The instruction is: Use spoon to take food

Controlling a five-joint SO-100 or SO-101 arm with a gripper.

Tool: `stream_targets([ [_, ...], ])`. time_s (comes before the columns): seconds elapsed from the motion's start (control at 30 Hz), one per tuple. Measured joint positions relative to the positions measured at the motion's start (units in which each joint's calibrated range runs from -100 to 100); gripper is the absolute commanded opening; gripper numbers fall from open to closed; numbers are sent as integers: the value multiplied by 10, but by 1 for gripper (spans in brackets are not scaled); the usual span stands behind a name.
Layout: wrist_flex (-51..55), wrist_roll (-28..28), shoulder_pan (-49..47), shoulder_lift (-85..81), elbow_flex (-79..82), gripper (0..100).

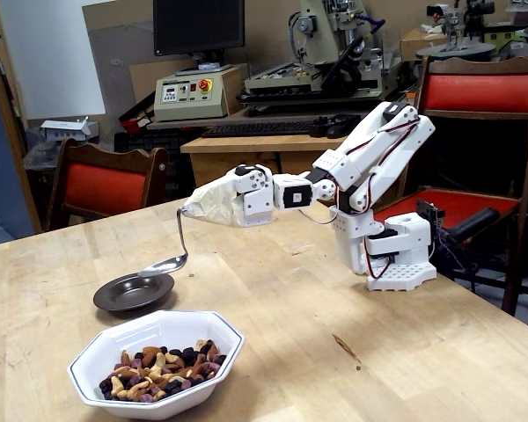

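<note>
Beige cloth swaddles the end of the arm, so the gripper [202, 204] is mostly hidden; I cannot see how far apart the fingers stand, only that the wrapped bundle carries the spoon [172, 248], whose thin handle drops out of the cloth and curves down to the shiny bowl. That bowl hangs right at the rim of the small dark saucer [133, 294], low enough that I cannot tell whether it touches. From where I stand it looks bare of food, though the angle is shallow and I would not swear to it.

The food [158, 369], a heap of tan nuts, brown nuts and dark purple-black pieces, sits in the white octagonal bowl [222, 336] near the front edge of the table [334, 352], just in front of the saucer. The saucer itself shows nothing in it that I can make out. The arm's white base [392, 255] stands towards the far right edge, with the arm stretched out low across the wood.

My reading is that the scoop has yet to happen, or that the spoon is over the drop-off dish between trips; the pile looks full. The next move, I would judge, asks the arm to lift the spoon clear of the saucer's rim, bring it towards the front edge over the white bowl, then tip the spoon's front edge down into the heap and draw it under the pieces, levelling before lifting so nothing rolls off.
</note>
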Motion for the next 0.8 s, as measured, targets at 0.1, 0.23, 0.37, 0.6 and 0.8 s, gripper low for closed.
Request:
stream_targets([
  [0.1,0,0,0,0,0,4],
  [0.23,0,0,0,0,0,4],
  [0.37,0,0,0,0,0,4],
  [0.6,0,0,0,30,0,4],
  [0.8,0,0,0,117,-19,4],
])
